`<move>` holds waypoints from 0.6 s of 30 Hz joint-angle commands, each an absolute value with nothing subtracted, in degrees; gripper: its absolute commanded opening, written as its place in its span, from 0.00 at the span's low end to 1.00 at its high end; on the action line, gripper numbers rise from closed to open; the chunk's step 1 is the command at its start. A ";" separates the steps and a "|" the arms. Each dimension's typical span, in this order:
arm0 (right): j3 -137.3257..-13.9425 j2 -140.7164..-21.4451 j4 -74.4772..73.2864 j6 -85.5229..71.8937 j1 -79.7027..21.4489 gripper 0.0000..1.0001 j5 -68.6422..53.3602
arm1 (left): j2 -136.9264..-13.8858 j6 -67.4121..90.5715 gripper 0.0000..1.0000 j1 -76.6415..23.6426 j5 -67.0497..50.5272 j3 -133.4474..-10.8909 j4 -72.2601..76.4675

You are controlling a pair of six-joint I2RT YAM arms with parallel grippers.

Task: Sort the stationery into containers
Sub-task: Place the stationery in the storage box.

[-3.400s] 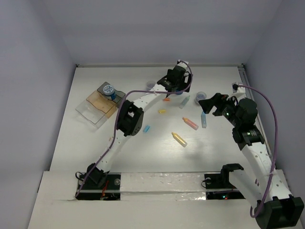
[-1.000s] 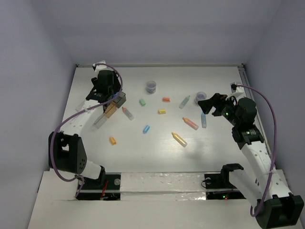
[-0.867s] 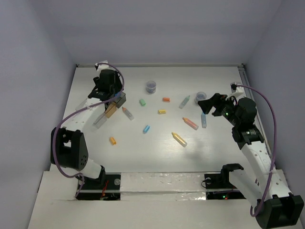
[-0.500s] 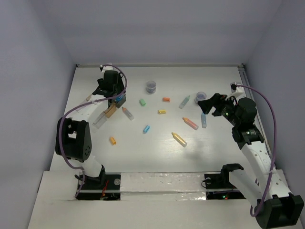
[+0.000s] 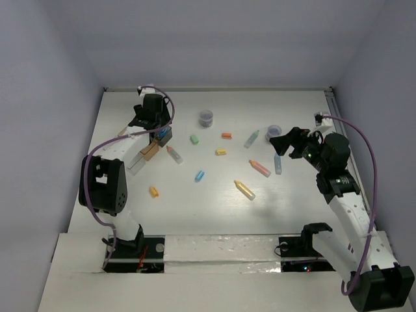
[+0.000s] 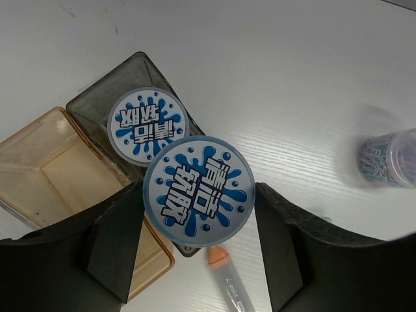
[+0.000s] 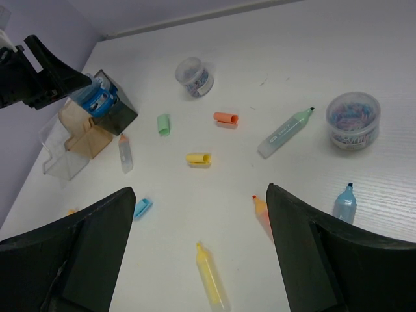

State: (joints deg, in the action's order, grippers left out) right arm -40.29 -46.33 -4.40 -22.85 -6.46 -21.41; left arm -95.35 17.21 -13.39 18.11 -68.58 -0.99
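Mid-worktop seconds ago, the left fingers [image 6: 110, 250] now hold a tub [image 6: 197, 190] just over the grey box [image 6: 91, 97], beside a second tub [image 6: 146, 125] already in it, so release looks next; the right fingers [image 7: 84, 260] stay wide and empty, with pens [image 7: 284, 133] still loose on the worktop [image 7: 325, 39].

Tally of table items, approx. 17 pcs.
2 blue-print tubs [image 6: 147, 125] upper left; 2 clear cups [image 7: 353, 119] w/ clips, upper centre + right; 5 short pens [image 7: 284, 133] (green, blue, orange, yellow, 1 pale w/ orange tip); 5 small blocks [image 7: 198, 158] (green, orange, yellow, blue, + 1 orange at left edge, prob. same kind); 3 containers [image 6: 45, 162]: grey, tan, clear.
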 commanded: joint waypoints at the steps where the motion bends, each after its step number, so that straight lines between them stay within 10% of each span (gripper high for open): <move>1: -40.43 -45.70 -3.16 -22.32 -6.86 0.88 -21.53 | -95.89 16.79 0.41 -13.18 20.04 -71.02 0.44; 18: -40.26 -45.26 -3.16 -22.32 -6.86 0.88 -21.80 | -90.97 18.28 0.40 -13.18 23.82 -64.16 8.08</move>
